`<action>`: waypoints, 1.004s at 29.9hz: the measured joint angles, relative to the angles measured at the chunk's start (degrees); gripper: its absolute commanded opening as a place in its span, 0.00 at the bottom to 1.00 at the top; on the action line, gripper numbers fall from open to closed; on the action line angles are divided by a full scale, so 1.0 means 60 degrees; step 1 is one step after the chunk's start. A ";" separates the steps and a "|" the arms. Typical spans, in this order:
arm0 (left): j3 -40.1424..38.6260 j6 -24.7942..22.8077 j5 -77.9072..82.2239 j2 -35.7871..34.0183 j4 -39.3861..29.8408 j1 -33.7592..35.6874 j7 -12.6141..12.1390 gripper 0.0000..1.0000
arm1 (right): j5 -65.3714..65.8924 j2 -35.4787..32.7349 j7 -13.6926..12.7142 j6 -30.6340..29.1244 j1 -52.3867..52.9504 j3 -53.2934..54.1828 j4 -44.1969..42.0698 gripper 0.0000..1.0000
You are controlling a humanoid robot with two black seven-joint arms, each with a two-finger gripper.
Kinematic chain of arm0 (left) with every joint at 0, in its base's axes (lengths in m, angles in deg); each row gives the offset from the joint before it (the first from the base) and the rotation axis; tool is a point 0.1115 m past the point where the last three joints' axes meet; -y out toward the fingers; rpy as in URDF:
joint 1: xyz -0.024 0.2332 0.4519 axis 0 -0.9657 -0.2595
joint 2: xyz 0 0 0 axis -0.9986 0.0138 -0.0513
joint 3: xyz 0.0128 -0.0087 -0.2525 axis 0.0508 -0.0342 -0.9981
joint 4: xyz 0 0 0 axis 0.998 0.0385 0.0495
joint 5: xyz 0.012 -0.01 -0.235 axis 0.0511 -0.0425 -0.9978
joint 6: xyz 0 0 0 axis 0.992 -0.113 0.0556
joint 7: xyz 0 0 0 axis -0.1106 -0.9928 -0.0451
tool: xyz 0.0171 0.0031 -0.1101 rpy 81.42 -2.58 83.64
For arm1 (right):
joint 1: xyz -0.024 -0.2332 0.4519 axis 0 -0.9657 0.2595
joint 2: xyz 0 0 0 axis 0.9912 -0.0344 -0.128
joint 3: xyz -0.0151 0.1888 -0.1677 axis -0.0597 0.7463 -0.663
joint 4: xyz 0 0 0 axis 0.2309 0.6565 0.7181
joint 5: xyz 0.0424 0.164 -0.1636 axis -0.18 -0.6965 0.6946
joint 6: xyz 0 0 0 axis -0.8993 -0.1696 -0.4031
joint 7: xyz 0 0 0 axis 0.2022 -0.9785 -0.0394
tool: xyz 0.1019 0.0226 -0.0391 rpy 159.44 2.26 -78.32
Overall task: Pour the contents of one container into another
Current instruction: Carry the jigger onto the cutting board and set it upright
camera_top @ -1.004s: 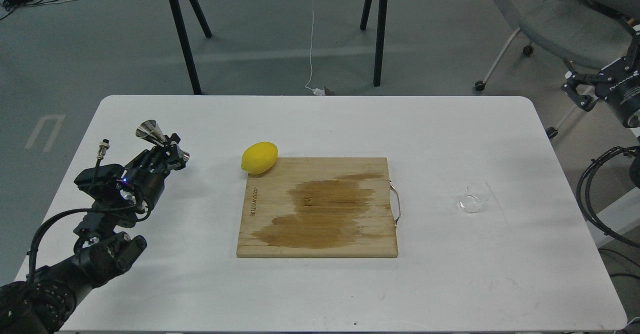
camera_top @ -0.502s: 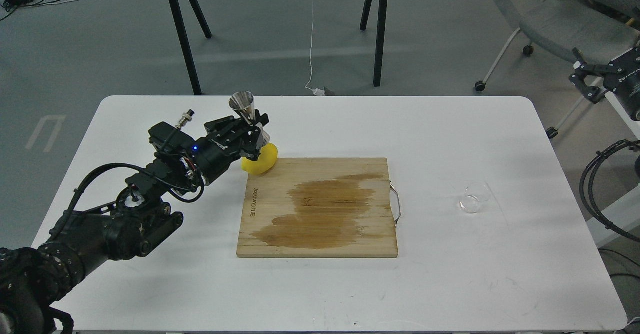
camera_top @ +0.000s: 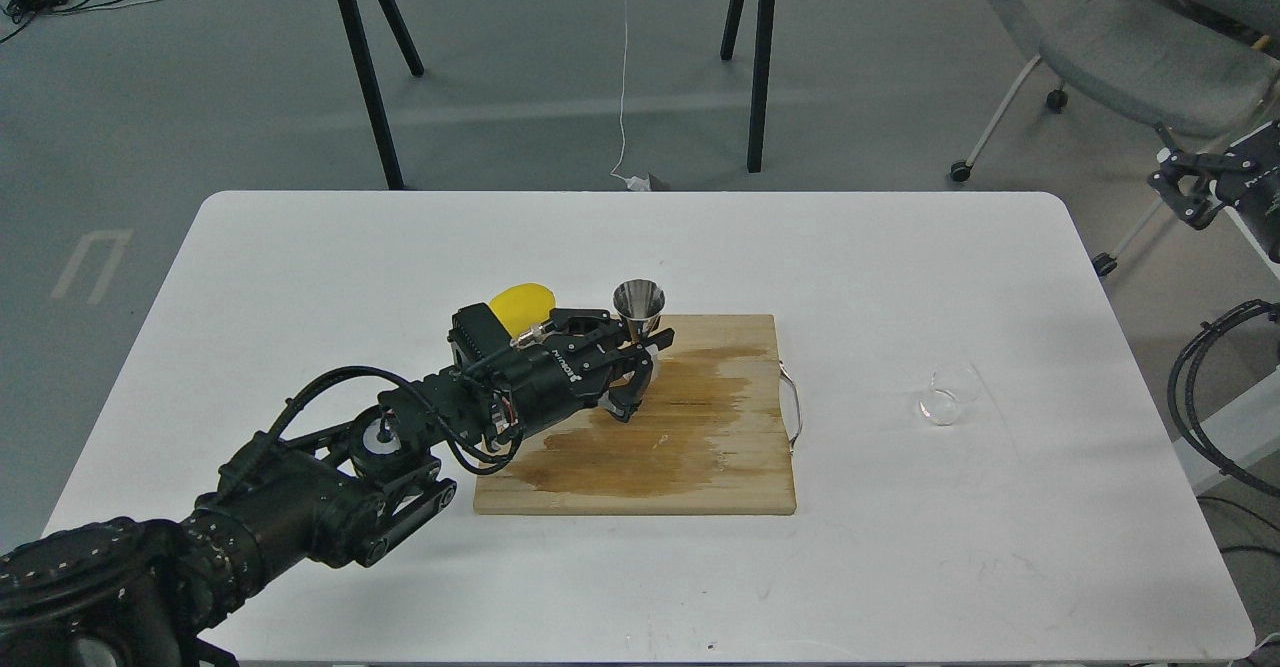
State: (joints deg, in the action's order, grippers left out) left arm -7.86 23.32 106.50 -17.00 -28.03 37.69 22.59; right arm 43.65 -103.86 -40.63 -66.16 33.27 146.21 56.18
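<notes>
Jigger (camera_top: 639, 309) stands upright, mouth up, pinched by left fingers (camera_top: 640, 347) above the cutting board (camera_top: 720, 447).

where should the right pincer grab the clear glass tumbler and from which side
Grip the glass tumbler around its round side wall, about mid-height, coming in level from its right, since the right pincer sits off the table on that side. The tumbler seems to stand upright with its mouth up, alone on bare white table, so nothing blocks that approach. A top-down pinch on the thin rim looks less secure.
</notes>
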 measured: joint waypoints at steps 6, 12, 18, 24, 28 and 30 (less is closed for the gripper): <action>0.0016 0.0000 0.0005 0.0004 0.0141 -0.0476 0.0000 0.13 | 0.0000 0.0020 0.0002 0.0000 -0.0055 0.0001 -0.0029 1.00; -0.0019 0.0000 0.0006 0.0003 0.0163 -0.0577 0.0000 0.24 | 0.0000 0.0062 0.0002 0.0000 -0.0058 0.0011 -0.0138 1.00; -0.0057 0.0000 -0.0010 0.0003 0.0162 -0.0635 0.0001 0.43 | 0.0000 0.0065 0.0002 0.0000 -0.0071 0.0012 -0.0157 1.00; -0.0066 0.0000 -0.0031 0.0002 0.0148 -0.0636 0.0003 0.80 | 0.0000 0.0079 0.0014 0.0000 -0.0113 0.0000 -0.0211 1.00; -0.0046 0.0000 -0.0052 0.0002 0.0135 -0.0651 0.0003 0.92 | 0.0000 0.0079 0.0030 0.0000 -0.0160 -0.0003 -0.0218 1.00; -0.0023 0.0000 -0.0056 0.0002 0.0126 -0.0659 0.0003 0.94 | 0.0000 0.0080 0.0037 0.0000 -0.0178 -0.0003 -0.0225 1.00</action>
State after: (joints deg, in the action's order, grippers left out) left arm -7.99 23.32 106.16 -16.98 -27.27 33.74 22.61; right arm 43.65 -103.38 -40.41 -66.16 32.21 146.19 54.83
